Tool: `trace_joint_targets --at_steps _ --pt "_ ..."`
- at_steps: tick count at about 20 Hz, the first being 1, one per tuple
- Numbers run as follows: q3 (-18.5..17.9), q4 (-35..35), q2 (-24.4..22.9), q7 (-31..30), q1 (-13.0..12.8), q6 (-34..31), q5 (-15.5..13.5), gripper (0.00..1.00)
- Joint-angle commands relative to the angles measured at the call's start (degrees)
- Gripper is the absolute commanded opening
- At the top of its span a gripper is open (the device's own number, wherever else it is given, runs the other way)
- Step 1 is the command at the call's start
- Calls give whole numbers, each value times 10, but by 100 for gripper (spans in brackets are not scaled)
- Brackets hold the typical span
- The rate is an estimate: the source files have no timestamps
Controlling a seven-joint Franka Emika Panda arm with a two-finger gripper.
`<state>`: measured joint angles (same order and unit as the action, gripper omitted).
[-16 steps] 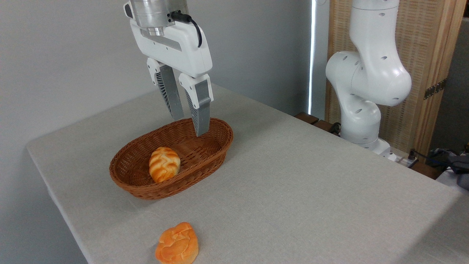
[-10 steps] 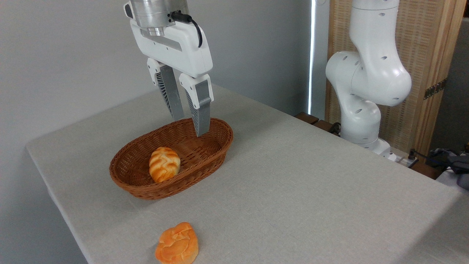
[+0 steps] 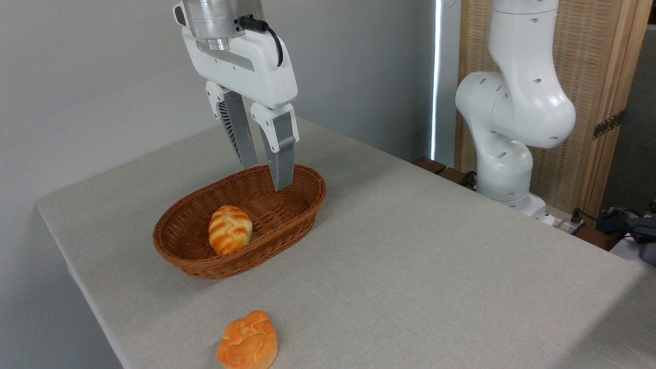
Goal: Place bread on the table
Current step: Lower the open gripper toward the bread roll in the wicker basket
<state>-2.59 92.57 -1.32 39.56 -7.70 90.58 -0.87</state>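
Two baked goods in play here: the braided bread (image 3: 230, 229) sits inside the brown wicker basket (image 3: 287, 225), tucked toward the basket's near-left end, its plaited golden top facing up and its lower end leaning against the inner wall. Over on the cloth, close to the front edge of the counter (image 3: 410, 266), lies a flat orange bun (image 3: 248, 341), well apart from the basket and touching nothing else.

Up above, the pincer (image 3: 266, 174) hangs over the far-right end of the basket, pointing down with a slight tilt. Its two grey ribbed fingers (image 3: 281, 156) stand apart, with a clear gap between them and nothing held. The nearer fingertip shows against the basket's far inner wall, just below the far rim line; whether it touches the weave, I cannot tell. The bread lies down and to the left of those tips, clearly apart from them.

Behind all this, the white arm (image 3: 512, 113) rises from its base at the counter's far right side, in front of a wooden slatted screen (image 3: 589, 66). A black cable (image 3: 274, 36) loops off the pincer's white housing, near the silver wrist.
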Motion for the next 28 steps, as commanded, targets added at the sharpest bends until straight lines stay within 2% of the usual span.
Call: trace_joint_targets --at_steps 1,11,14,16,18,22,23,28 --pt "1 -2 -2 10 1 -15 -2 100" --pt "7 -2 11 2 -2 -4 -6 100" --pt "13 15 8 -24 -9 -1 -43 100" --pt "15 23 11 -66 -13 13 -44 100" --pt "16 65 -3 -122 -21 74 -46 100" --pt "16 164 -43 -188 -67 157 -46 100" --pt "16 187 -49 -226 -77 177 -46 100" --pt "39 236 -48 -458 -84 233 -46 100"
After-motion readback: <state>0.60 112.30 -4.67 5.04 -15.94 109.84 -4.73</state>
